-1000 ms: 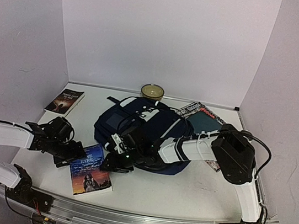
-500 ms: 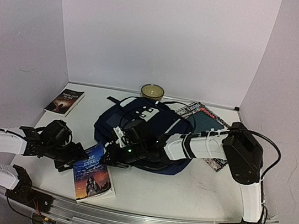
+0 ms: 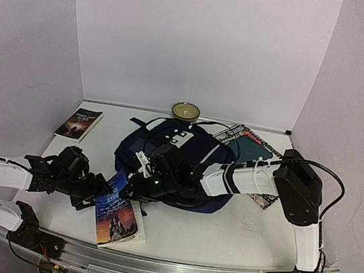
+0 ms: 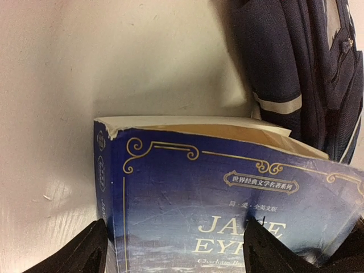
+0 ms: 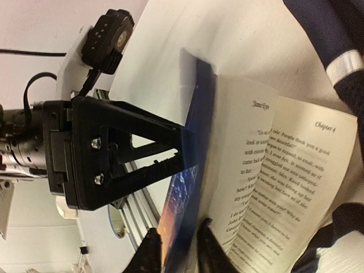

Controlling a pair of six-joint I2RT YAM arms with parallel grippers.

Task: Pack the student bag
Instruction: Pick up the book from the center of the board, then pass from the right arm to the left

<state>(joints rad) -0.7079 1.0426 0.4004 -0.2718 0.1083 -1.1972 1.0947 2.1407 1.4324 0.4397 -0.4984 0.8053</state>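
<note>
Blue book cover (image 5: 187, 170), lower centre, seems pinched by the right gripper (image 5: 176, 232). Spread wide, the left gripper (image 4: 175, 223) sits over that book (image 4: 227, 187).

Backpack (image 3: 191, 144) sits in the middle of the table (image 3: 222, 234). Bowl (image 3: 185, 112) is right behind it, magazine (image 3: 252, 146) on its right, small book (image 3: 78, 124) way off left, and paperback (image 3: 117, 214) just in front of its left side.

one student bag (image 3: 193, 153), two books (image 3: 117, 214) (image 3: 78, 124), one bowl (image 3: 185, 112), one magazine (image 3: 233, 131).
</note>
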